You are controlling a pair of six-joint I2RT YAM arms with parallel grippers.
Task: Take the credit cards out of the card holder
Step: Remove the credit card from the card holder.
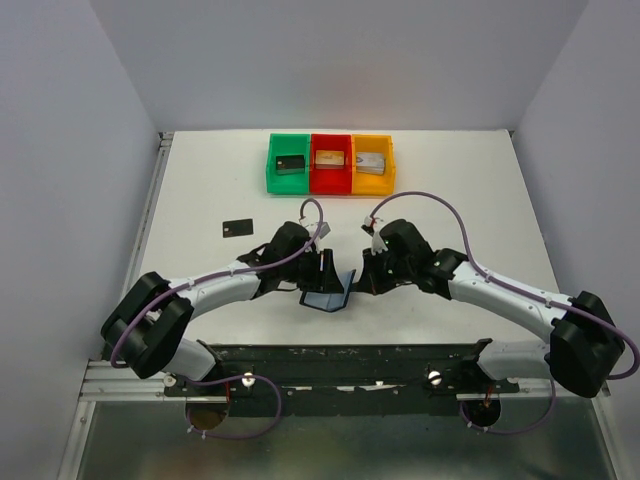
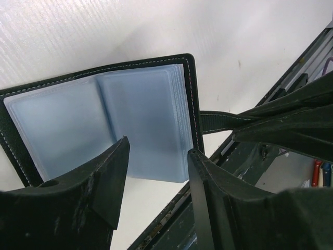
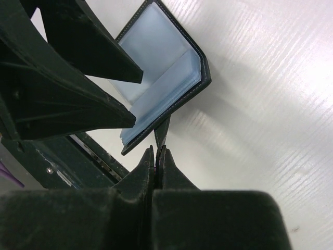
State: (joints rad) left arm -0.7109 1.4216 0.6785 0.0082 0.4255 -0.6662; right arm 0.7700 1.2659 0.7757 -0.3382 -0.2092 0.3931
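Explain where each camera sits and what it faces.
Top external: above and behind, looking down at both arms, the card holder between them, three bins beyond.
Left wrist: on the left arm, looking past its open left hand at the card holder.
Right wrist: on the right arm, looking along its shut right hand pinching the holder's strap.
Both wrist views share the holder and the other hand.

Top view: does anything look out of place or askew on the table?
Nothing is damaged or spilled. The card holder sits askew, propped half open, with its strap pinched by the right gripper. One black credit card lies alone on the table, well apart from the holder.
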